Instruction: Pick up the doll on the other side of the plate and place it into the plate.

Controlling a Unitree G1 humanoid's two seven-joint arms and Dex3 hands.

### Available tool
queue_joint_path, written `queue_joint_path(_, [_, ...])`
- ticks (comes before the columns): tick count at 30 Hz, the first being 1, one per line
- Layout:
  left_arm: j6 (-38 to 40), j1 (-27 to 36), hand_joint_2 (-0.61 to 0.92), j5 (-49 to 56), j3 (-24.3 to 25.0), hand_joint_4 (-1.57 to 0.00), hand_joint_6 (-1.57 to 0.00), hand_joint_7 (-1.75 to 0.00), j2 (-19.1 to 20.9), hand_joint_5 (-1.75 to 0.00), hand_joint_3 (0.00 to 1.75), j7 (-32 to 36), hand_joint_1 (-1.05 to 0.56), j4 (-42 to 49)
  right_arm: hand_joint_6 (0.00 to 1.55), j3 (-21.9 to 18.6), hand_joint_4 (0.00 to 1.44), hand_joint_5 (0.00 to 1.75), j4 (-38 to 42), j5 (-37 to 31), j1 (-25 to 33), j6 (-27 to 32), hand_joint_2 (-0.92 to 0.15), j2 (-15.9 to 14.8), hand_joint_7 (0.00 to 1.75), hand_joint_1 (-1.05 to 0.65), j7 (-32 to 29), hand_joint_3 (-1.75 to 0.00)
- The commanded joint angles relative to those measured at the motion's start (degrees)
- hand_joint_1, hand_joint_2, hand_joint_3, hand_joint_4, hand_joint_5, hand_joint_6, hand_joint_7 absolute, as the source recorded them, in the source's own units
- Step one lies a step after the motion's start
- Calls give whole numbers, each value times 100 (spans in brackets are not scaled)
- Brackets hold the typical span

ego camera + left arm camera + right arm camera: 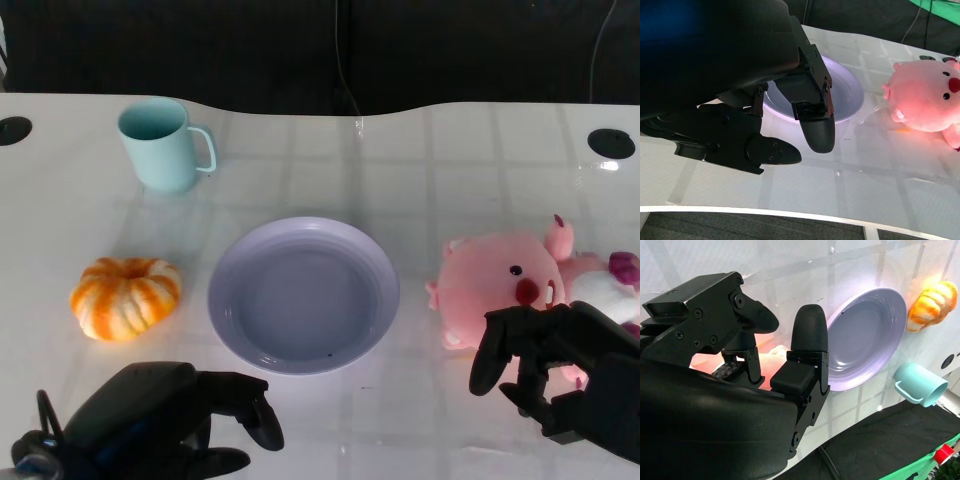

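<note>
- Nearest the head camera, the left hand (175,415) sits low over the near edge of the white tabletop (430,180), its fingers loosely spread and nothing in them; the left wrist view shows the same, with bare tabletop under the fingers (815,132).
- Opposite it, the right hand (560,375) hangs at the near right, fingers curved and apart, just in front of the doll (510,285) and overlapping its lower edge in the head view. It holds nothing; whether the fingertips touch the plush I cannot tell.
- That doll is a pink plush animal with a round head, red nose and dark eye, lying on the tabletop to the right of the plate (225,300), close beside its rim but apart from it. A white and purple part shows at the doll's far right.
- Centre of the tabletop: the plate, pale lilac and round, with a raised rim and nothing in it.
- Left of the plate lies a small orange-and-white pumpkin (125,295), near but not touching it.
- Farther back on the left stands a light teal mug (160,145), upright, its handle turned to the right.
- Two dark round holes (610,143) mark the far corners of the tabletop.
</note>
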Motion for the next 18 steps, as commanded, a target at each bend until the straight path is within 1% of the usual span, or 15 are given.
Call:
queue_joint_path(1, [-60,88,92,-48,131,-64,-78,-77,182,-152,24,-38,-16,21,77,1,76,140,-73,22,32,-6,-61,48,114,5,-96,-91])
queue_joint_path(3, [-103,112,92,-35,162,-67,-80,-75,234,-150,22,-24,-14,14,77,-47,76,141,-46,-14,38,-92,-61,116,113,3,-264,-90])
queue_joint_path(4, [-106,123,92,-32,172,-66,-81,-73,249,-152,22,-29,-14,-5,78,-132,76,137,-65,-11,59,-127,-60,162,110,3,-397,-92])
queue_joint_path(6, [-94,136,92,-23,184,-66,-82,-72,267,-155,21,-48,-14,-41,78,-283,76,130,-152,-58,99,-130,-61,226,102,3,-658,-91])
queue_joint_path(8, [-73,137,92,-43,191,-65,-82,-70,263,-154,21,-69,-15,-56,75,-396,74,112,-262,-273,116,-225,-63,209,75,1,-984,-79])
queue_joint_path(10, [-76,137,92,-78,193,-66,-82,-69,240,-154,21,-67,-14,-47,66,-481,65,98,-390,-430,121,-194,-64,196,56,-2,-1174,-71])
queue_joint_path(12, [-63,145,92,-87,185,-67,-83,-68,210,-155,21,-49,-13,-51,51,-544,51,80,-529,-750,98,-27,-72,126,34,-10,-1336,-51])
queue_joint_path(13, [-62,146,92,-89,180,-66,-83,-68,205,-156,21,-39,-13,-48,44,-558,43,69,-563,-905,81,43,-79,99,22,-17,-1389,-34])
queue_joint_path(14, [-63,147,92,-90,177,-66,-84,-68,205,-157,21,-33,-13,-46,42,-561,40,65,-577,-1007,71,85,-82,90,17,-20,-1412,-27])
queue_joint_path(15, [-80,158,92,-90,174,-66,-84,-67,206,-157,21,-23,-13,-48,40,-569,38,63,-607,-1125,60,159,-84,87,15,-22,-1441,-22])
queue_joint_path(16, [-76,174,92,-65,169,-66,-84,-67,223,-155,21,-32,-13,-80,37,-573,32,59,-658,-1267,45,286,-86,76,11,-28,-1456,-17])
queue_joint_path(18, [-52,213,92,-33,162,-66,-84,-66,236,-151,22,-49,-13,-147,35,-581,27,57,-729,-1536,27,452,-89,57,8,-35,-1511,-10])
